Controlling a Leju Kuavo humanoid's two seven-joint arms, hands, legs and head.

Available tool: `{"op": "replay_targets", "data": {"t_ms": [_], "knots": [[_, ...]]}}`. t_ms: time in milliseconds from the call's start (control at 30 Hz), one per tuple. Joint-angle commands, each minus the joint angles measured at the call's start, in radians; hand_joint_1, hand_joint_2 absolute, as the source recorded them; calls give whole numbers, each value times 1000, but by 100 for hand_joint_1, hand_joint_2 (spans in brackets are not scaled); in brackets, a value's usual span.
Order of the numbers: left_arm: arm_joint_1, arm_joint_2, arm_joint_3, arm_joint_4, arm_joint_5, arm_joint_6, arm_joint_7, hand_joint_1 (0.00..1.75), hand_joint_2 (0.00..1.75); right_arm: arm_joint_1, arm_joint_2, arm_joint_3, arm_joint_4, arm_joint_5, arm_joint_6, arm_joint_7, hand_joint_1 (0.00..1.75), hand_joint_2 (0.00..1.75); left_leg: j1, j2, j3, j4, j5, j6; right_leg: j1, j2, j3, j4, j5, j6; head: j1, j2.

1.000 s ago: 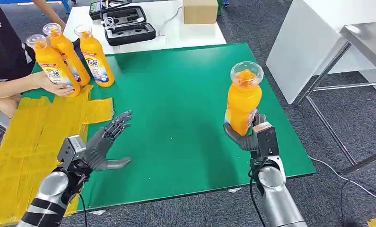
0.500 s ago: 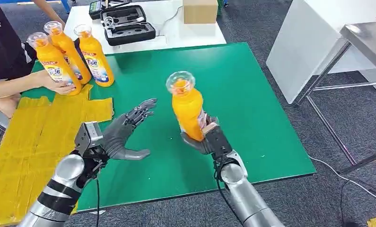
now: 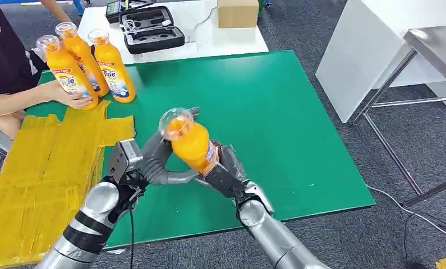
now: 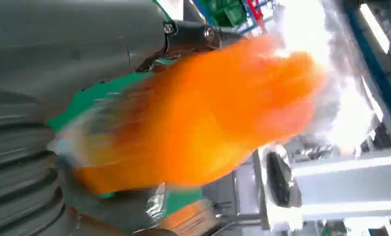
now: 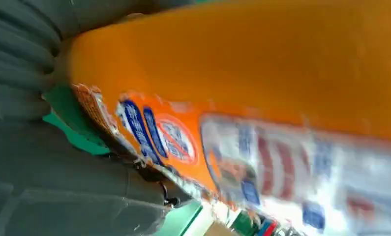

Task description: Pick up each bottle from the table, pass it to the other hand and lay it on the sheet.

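My right hand (image 3: pixel 225 171) grips an orange detergent bottle (image 3: pixel 191 147) by its lower part and holds it tilted over the green table (image 3: pixel 265 101), clear cap toward the left. My left hand (image 3: pixel 152 161) is at the bottle, its fingers stretched behind the bottle and its thumb under it. The left wrist view has the blurred bottle (image 4: pixel 208 113) lying across the left hand (image 4: pixel 60 54). In the right wrist view the bottle's label (image 5: pixel 262 157) lies against the right hand (image 5: pixel 45 191). The yellow sheet (image 3: pixel 41 162) covers the table's left side.
Three more orange bottles (image 3: pixel 111 73) stand at the table's back left, where a person's hand (image 3: pixel 69 96) holds one. A black case (image 3: pixel 150 31) and a cardboard box (image 3: pixel 237 12) sit on the white table behind. A white cabinet (image 3: pixel 366 50) stands to the right.
My right hand carried the bottle from the table's right side leftward and tilted it. My left hand moved right and up, and the bottle now lies against it.
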Motion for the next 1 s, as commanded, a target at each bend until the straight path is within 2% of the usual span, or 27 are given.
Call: {"op": "replay_targets", "data": {"t_ms": [33, 133, 300, 633, 667, 700, 1000], "knots": [[-78, -102, -119, 165, -119, 174, 11, 0, 175, -62, 11, 147, 119, 59, -24, 3, 175, 175, 0, -5, 5, 1, -2, 0, 0, -2, 6, 0, -3, -1, 0, 0], [-108, -119, -126, 212, -162, 233, -2, 0, 175, -63, 17, 182, 124, 85, -37, 10, 175, 175, 0, -4, 4, 1, -2, 0, 0, -1, 5, 1, -3, -1, 0, 0], [-108, -119, -126, 212, -162, 233, -2, 0, 175, -63, 17, 182, 124, 85, -37, 10, 175, 175, 0, -2, 1, 0, 0, 0, 0, 0, 1, 0, 0, -1, 0, 0], [-105, -118, -128, 209, -182, 251, -7, 0, 175, -67, 16, 187, 126, 83, -32, 10, 175, 175, 1, -3, 4, 1, -3, -1, 1, 0, 4, 1, -3, -1, 0, 0], [-103, -119, -129, 211, -198, 271, -14, 5, 175, -68, 16, 190, 128, 85, -35, 11, 175, 175, 0, -2, 2, 1, -2, 0, 0, 0, 3, 0, -2, -1, 0, 0], [-100, -120, -128, 210, -199, 273, -17, 175, 175, -68, 16, 191, 129, 85, -35, 12, 175, 175, 0, -2, 1, 0, -1, 0, 0, 0, 1, 0, -1, -1, 0, 0], [-95, -113, -108, 213, -179, 270, -32, 175, 175, -80, 20, 179, 153, 57, -48, 6, 175, 175, 1, -1, 2, 0, -1, -1, 0, 1, 3, 0, -1, -1, 0, 0]]}}
